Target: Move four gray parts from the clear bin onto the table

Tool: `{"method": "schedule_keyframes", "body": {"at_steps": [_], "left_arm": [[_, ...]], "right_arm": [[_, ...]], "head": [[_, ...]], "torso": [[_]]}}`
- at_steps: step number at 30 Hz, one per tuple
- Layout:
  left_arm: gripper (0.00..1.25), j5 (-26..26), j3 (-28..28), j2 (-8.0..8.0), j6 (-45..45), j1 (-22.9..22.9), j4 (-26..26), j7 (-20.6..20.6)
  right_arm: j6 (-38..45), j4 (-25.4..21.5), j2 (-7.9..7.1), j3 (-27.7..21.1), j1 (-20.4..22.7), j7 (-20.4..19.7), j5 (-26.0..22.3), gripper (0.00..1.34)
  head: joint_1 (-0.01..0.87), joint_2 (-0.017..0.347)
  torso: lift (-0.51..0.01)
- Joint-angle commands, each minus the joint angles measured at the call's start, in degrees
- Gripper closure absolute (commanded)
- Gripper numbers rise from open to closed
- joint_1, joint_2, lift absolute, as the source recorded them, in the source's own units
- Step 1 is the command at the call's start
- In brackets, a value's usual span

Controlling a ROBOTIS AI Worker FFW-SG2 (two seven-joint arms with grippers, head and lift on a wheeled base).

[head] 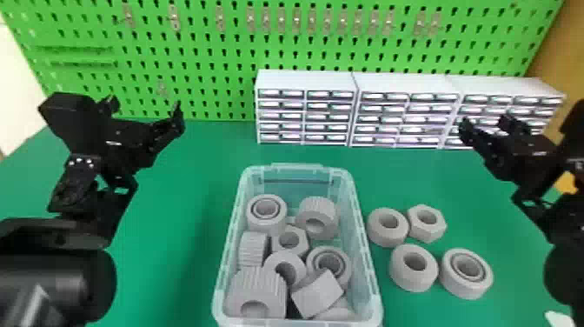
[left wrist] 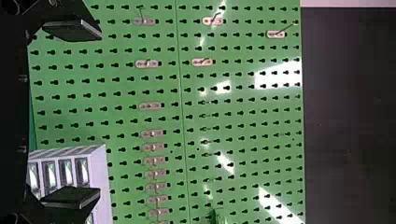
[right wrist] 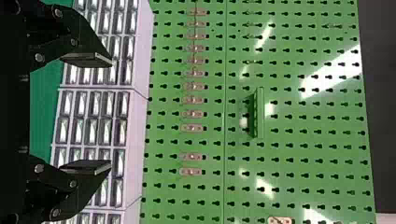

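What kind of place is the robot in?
It looks like a workshop or a robot practice room. You can see a green board full of holes, white cabinets with lots of little drawers, and a clear bin of chunky gray parts.

Clear rectangular plastic bin of gray parts between two raised black two-fingered grippers.
Nearer the robot than both the left gripper and the right gripper, the bin holds ribbed, ring-shaped and hexagonal pieces; on the flat green table, between bin and right arm, lie three thick gray rings and a gray hexagonal nut; white boxy drawer cabinets stand beyond, behind the right fingers.
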Motion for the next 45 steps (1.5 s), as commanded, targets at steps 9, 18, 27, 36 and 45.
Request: {"method": "schedule_keyframes", "body": {"at_steps": [9,18,27,36,45], "left_arm": [[0.11,0.00,0.03,0.04,0.00,0.00,0.00,0.00],[0.11,0.00,0.03,0.04,0.00,0.00,0.00,0.00],[0.11,0.00,0.12,-0.05,0.00,0.00,0.00,0.00],[0.11,0.00,0.12,-0.05,0.00,0.08,0.00,0.00],[0.11,0.00,0.12,0.04,0.00,0.08,0.00,0.00]], "right_arm": [[0.00,0.00,0.07,0.04,0.00,0.00,0.09,0.49],[0.00,0.00,0.07,0.04,0.00,0.00,0.09,0.49],[0.00,0.00,-0.01,0.13,0.00,0.00,0.09,0.49],[0.00,0.00,0.07,0.13,0.09,0.00,0.09,0.49],[0.00,0.00,0.07,0.21,0.09,-0.09,0.09,0.49]], "head": [[0.678,0.034],[0.678,0.034],[0.678,0.034],[0.678,0.034],[0.678,0.034]], "torso": [[-0.050],[-0.050],[-0.050],[-0.050],[-0.050]]}}
